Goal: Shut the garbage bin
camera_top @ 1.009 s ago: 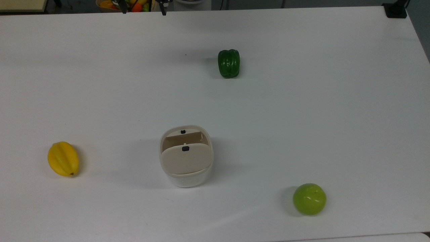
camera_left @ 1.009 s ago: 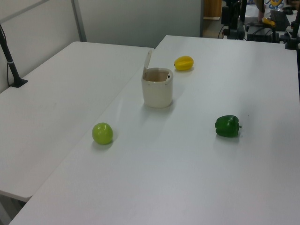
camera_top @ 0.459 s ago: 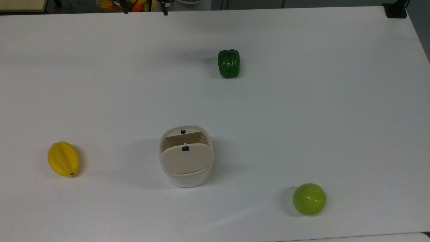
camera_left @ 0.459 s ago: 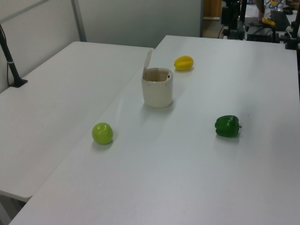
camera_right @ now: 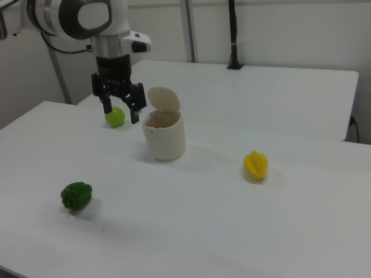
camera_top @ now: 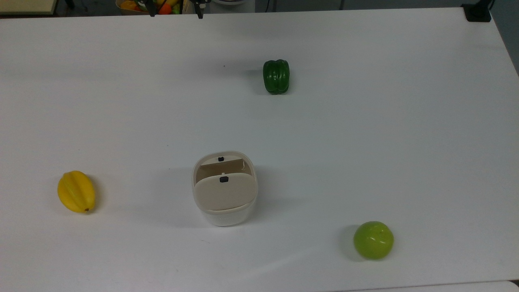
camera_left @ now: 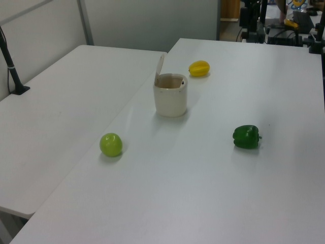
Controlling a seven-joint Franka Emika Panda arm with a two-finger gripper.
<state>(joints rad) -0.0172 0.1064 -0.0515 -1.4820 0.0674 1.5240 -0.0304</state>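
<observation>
bare table [camera_top: 365, 142] all round garbage bin [camera_top: 224, 202], fruits well apart

A green pepper [camera_top: 276, 76], a yellow starfruit [camera_top: 76, 191] and a green apple [camera_top: 373, 239] are lying, well apart, on the white desk [camera_top: 365, 121].

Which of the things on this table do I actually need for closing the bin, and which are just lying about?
Needed:
garbage bin, its lid standing open
gripper, open, up off the table

Lying about:
green pepper
yellow star fruit
green apple
</observation>
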